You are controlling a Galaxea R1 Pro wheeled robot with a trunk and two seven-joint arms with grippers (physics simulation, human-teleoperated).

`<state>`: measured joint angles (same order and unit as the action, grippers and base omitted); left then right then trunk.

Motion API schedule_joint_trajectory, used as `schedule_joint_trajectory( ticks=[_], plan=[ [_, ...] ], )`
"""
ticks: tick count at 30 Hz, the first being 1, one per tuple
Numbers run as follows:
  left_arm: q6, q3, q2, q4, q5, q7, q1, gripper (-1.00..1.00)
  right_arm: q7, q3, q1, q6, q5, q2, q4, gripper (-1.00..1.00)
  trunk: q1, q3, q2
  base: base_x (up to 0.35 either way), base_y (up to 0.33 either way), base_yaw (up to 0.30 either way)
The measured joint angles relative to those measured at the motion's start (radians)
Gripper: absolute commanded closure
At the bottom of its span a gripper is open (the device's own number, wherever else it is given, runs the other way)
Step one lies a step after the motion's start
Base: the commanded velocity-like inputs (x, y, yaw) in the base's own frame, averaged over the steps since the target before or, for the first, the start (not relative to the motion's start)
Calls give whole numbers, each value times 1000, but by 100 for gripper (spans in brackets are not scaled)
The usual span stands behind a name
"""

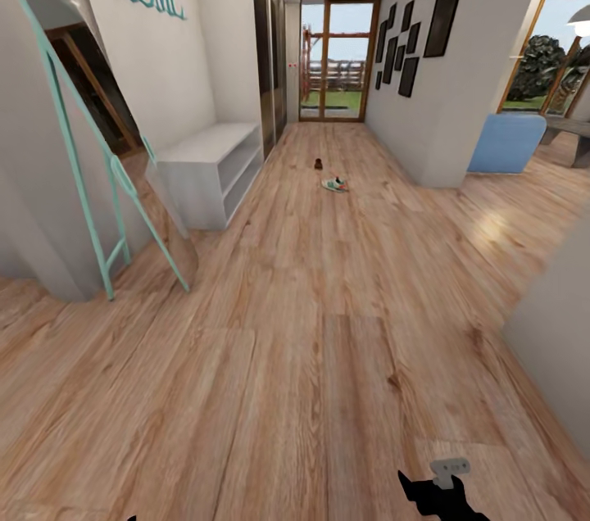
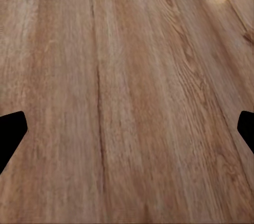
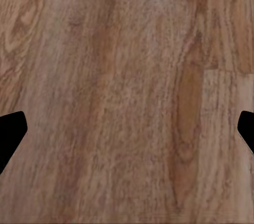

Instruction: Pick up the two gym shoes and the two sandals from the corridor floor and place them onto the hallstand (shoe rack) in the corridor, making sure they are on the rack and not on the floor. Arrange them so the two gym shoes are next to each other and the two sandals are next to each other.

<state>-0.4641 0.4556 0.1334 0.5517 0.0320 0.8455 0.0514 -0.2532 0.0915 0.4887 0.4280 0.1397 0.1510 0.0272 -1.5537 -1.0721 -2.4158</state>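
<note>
right gripper (image 1: 441, 495) and left gripper (image 2: 127, 129) spread wide, empty | corridor floor (image 1: 311, 357) bare ahead | gym shoe (image 1: 333, 184), sandal (image 1: 318, 164) far | mint ladder (image 1: 82, 177) leftward

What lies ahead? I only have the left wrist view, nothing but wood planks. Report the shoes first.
Observer: An off-white lace-up gym shoe with green stripes lies on the light brown plank floor, far down the corridor.
Operator: Now the sandals.
Observer: One small dark brown object, likely a sandal, sits just beyond that shoe, apart from it.
Operator: Give me the furniture.
Observer: A low white bench-cabinet with open shelves stands against the left wall.
</note>
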Motion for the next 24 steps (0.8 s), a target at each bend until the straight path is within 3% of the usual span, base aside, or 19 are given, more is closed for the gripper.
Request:
schedule_joint_trajectory(
  ticks=[24],
  plan=[
    [0, 0, 0, 0, 0, 0, 0, -100, 0, 0, 0, 0, 0, 0, 0, -100, 0, 0, 0, 338, 73, 0]
  ],
)
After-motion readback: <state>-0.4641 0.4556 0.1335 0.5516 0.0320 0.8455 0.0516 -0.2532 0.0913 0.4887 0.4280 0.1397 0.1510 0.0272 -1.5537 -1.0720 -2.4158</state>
